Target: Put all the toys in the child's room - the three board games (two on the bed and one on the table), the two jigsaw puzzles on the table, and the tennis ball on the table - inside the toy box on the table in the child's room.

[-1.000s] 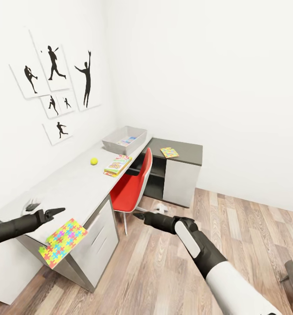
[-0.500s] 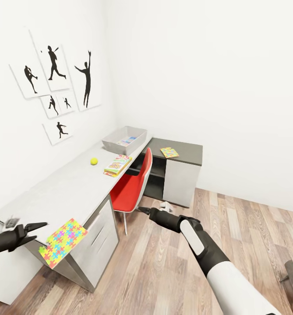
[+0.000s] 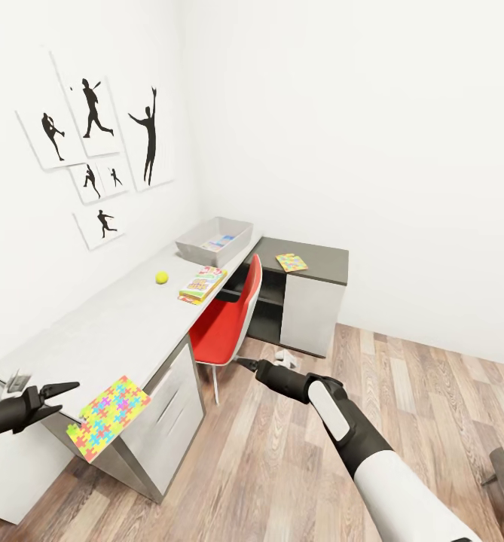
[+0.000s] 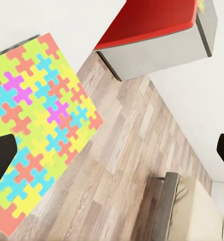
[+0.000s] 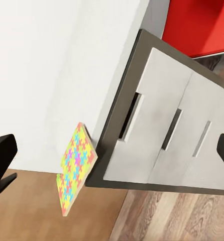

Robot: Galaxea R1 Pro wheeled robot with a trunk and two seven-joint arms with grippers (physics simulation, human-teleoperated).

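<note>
**Child's room, desk corner: items as I see them**

Near puzzle (image 3: 108, 418): on the table (image 3: 123, 324) at its near corner, overhanging the edge above the drawers (image 3: 172, 406). Also seen in the left wrist view (image 4: 36, 125) and the right wrist view (image 5: 76, 168).

Ball (image 3: 161, 278): mid-table, apart from everything.

Game box (image 3: 203, 284): green-edged, at the table's front edge, between ball and red chair (image 3: 225, 324).

Toy box (image 3: 214, 238): at the table's far end by the wall, with a light blue item inside.

Second puzzle (image 3: 291, 262): on the dark desk (image 3: 319, 267) beyond the chair.

My left gripper (image 3: 56, 394): just beside the near puzzle, not touching, fingers spread wide, holding nothing.

My right gripper (image 3: 245, 366): over the floor (image 3: 282, 467) below the chair; from the head it looks closed to a point, yet the wrist view has the fingertips at opposite edges, so I cannot tell.

Wall pictures (image 3: 93, 158): black sports silhouettes above the table.
</note>
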